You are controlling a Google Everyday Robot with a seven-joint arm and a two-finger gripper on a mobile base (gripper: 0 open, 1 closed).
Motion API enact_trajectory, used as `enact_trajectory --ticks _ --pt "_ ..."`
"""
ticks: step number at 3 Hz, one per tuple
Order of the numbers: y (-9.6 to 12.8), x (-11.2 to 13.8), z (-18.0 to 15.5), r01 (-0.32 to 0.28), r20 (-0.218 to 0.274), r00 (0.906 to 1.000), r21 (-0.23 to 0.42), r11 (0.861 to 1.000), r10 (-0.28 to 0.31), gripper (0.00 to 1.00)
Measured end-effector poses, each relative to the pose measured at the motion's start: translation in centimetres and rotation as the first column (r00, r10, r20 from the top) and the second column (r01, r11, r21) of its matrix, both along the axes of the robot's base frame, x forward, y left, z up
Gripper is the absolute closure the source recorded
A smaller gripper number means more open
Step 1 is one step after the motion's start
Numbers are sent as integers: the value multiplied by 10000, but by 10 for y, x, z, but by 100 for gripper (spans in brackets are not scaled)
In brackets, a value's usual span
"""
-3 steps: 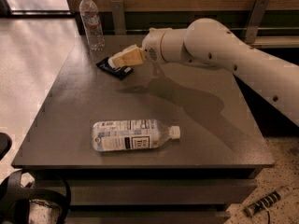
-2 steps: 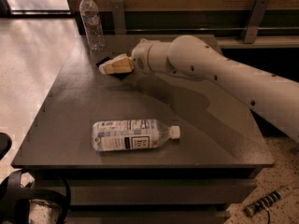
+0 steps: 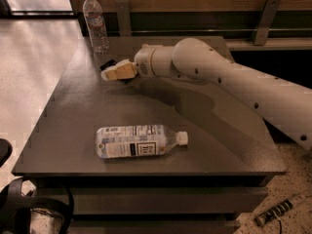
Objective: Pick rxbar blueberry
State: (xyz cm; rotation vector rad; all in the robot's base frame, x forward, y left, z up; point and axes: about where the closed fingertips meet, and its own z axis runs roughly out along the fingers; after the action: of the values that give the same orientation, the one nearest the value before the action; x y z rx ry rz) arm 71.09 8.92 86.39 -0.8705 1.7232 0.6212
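Note:
The rxbar blueberry (image 3: 107,63) is a small dark flat bar on the far left part of the grey table (image 3: 73,121). Only its far corner shows, because the rest is hidden behind my gripper. My gripper (image 3: 116,72) has a tan tip on a white arm that reaches in from the right. It is down at the table surface, right over the bar. Whether it touches the bar cannot be told.
A clear water bottle (image 3: 95,23) stands upright at the table's far left corner, just behind the bar. Another water bottle (image 3: 139,141) lies on its side near the front edge, cap to the right. A wooden wall with a rail runs behind the table.
My arm has swung left and down toward the table. The gripper now covers most of the dark bar, which showed more fully a second ago. The bottles have not moved.

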Motion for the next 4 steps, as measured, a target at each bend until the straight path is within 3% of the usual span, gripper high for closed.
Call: enact_trajectory --ticks 3,4 --pt "14 -6 -59 -326 -823 9961 90 9994 332 0" --pt "14 -6 -56 -328 -823 9960 90 9994 334 23"
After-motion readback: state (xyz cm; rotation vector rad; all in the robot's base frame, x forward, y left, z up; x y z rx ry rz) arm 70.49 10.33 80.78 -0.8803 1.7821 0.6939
